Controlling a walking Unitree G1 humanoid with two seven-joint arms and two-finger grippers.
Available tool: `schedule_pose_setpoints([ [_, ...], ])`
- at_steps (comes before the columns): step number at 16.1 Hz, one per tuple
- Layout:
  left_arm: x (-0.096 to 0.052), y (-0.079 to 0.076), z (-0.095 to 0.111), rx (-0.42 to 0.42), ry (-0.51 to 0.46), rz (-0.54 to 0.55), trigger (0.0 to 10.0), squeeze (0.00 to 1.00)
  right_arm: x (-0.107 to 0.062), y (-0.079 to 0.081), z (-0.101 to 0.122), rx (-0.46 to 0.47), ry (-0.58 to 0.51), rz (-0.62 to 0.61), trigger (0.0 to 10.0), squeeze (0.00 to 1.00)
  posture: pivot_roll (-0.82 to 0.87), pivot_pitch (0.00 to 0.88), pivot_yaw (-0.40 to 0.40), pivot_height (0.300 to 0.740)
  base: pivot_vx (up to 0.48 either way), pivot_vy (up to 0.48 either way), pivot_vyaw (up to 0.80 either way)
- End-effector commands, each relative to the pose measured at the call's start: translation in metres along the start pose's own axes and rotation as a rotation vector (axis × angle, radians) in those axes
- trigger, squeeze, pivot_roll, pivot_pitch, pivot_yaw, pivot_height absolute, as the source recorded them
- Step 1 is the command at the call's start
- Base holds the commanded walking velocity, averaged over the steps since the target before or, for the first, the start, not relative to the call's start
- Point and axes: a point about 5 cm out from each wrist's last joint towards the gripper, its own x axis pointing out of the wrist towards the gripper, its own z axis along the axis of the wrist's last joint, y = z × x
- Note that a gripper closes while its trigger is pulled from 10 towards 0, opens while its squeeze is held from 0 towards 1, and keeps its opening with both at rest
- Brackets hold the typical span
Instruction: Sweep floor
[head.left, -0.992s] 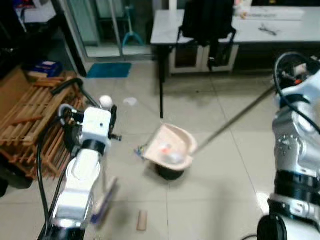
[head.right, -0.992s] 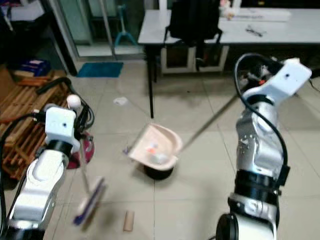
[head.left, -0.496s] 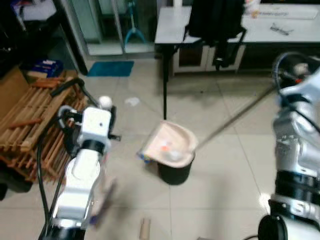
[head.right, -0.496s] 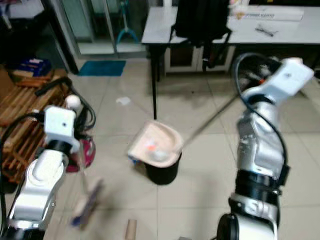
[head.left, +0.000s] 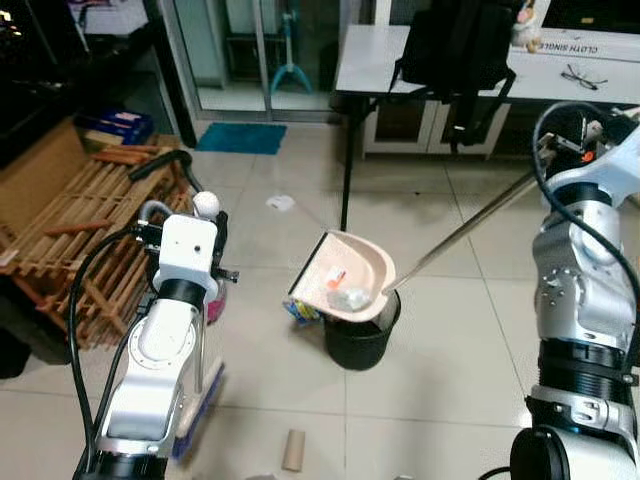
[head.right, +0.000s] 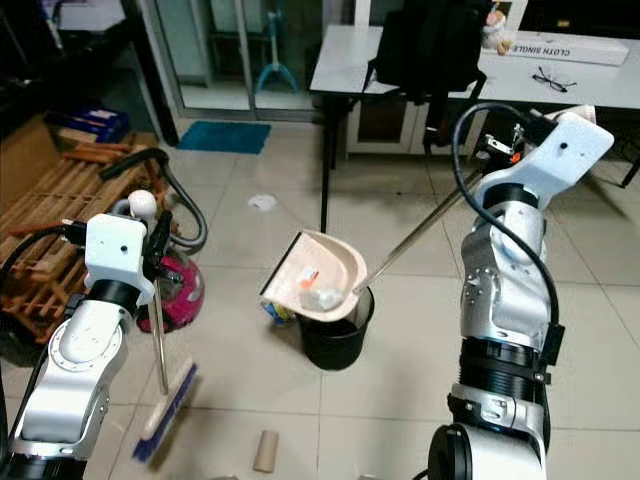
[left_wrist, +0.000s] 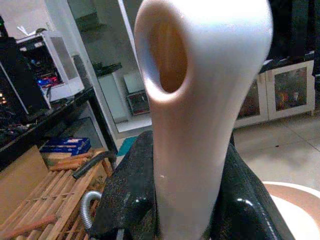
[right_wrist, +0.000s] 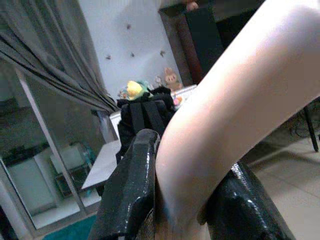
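My left gripper (left_wrist: 185, 200) is shut on the pale handle (left_wrist: 197, 100) of a broom (head.right: 160, 340); its thin pole runs down to a blue brush head (head.right: 165, 412) resting on the tiled floor by my left side. My right gripper (right_wrist: 182, 200) is shut on the pale grip (right_wrist: 235, 110) of a long-handled dustpan (head.right: 318, 275). The pink pan hangs tilted over a black bin (head.right: 332, 335) and holds crumpled white and orange litter (head.right: 318, 295). A cardboard tube (head.right: 264, 450) lies on the floor in front of me.
A white table (head.right: 350, 60) with a black backpack (head.right: 432, 45) stands behind the bin. Wooden slats (head.right: 70, 195) and a vacuum hose (head.right: 175, 195) with a magenta canister (head.right: 185, 295) are at my left. A white scrap (head.right: 263, 201) and a coloured wrapper (head.right: 275, 310) lie on the tiles.
The camera has shifted and the picture sharpened. The dustpan still tilts over the black bin. The broom head swung from blurred motion to rest on the floor.
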Motion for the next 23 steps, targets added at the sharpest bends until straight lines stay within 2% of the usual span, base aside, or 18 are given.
schedule_pose_setpoints([
  [1, 0.001, 0.003, 0.005, 0.017, -0.023, 0.001, 10.0, 0.0, 0.007, 0.013, 0.019, 0.018, -0.104, 0.052, 10.0, 0.0, -0.01, 0.012, 0.035, 0.74, 0.0, 0.0, 0.0],
  [5, 0.0, 0.002, 0.005, 0.018, -0.019, -0.003, 10.0, 0.0, 0.007, 0.033, 0.021, -0.063, -0.179, 0.166, 10.0, 0.0, -0.01, 0.015, 0.034, 0.74, 0.0, 0.0, 0.0],
  [11, -0.001, 0.001, 0.004, 0.022, -0.016, -0.015, 10.0, 0.0, 0.004, 0.049, 0.019, -0.174, -0.292, 0.25, 10.0, 0.0, -0.01, 0.021, 0.038, 0.74, 0.0, 0.0, 0.0],
  [14, -0.001, -0.001, 0.004, 0.024, -0.015, -0.021, 10.0, 0.0, -0.005, 0.066, 0.009, -0.273, -0.347, 0.368, 10.0, 0.0, -0.01, 0.021, 0.037, 0.74, 0.0, 0.0, 0.0],
  [20, -0.002, -0.002, 0.003, 0.027, -0.013, -0.033, 10.0, 0.0, -0.021, 0.087, 0.0, -0.378, -0.412, 0.543, 10.0, 0.0, -0.01, 0.013, 0.035, 0.74, 0.0, 0.0, 0.0],
  [23, -0.002, -0.004, 0.003, 0.029, -0.014, -0.042, 10.0, 0.0, -0.038, 0.1, -0.012, -0.478, -0.44, 0.724, 10.0, 0.0, -0.01, 0.008, 0.034, 0.74, 0.0, 0.0, 0.0],
])
